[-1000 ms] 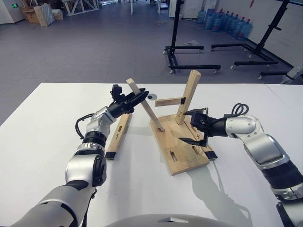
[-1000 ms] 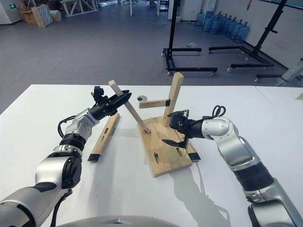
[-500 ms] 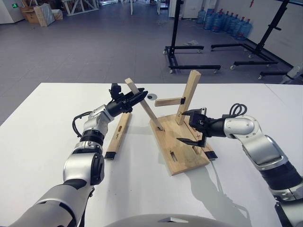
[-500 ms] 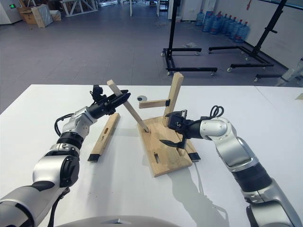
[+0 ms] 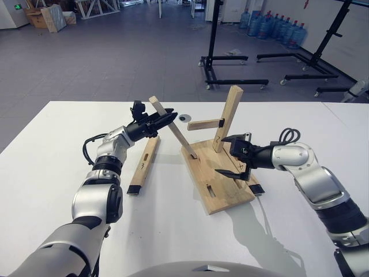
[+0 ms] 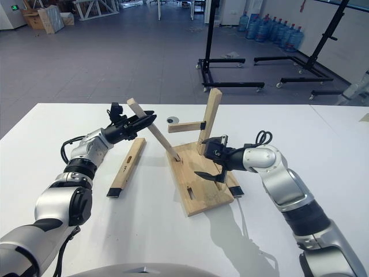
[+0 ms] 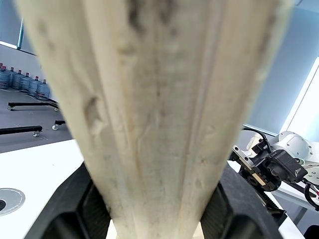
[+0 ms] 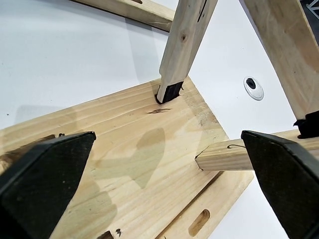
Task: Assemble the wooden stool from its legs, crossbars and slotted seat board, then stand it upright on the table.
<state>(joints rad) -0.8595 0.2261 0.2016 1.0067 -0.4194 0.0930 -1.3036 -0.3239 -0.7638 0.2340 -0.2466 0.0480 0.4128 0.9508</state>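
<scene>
Seat board [image 5: 226,195]: flat mid-table, well in from every edge of the white table [image 5: 52,173].
Left gripper [image 5: 171,117]: clamped on the upper end of the leaning leg [image 5: 180,135], whose foot sits in a board slot.
Right gripper [image 5: 220,154]: fingers spread wide, holding nothing, over the board just beside the upright leg [image 5: 229,112] and its crossbar [image 5: 204,123].
Loose leg [image 5: 143,164]: flat on the table, left of the board, apart from it.
Room: grey floor, black stands [image 5: 230,57] beyond the far edge.
</scene>
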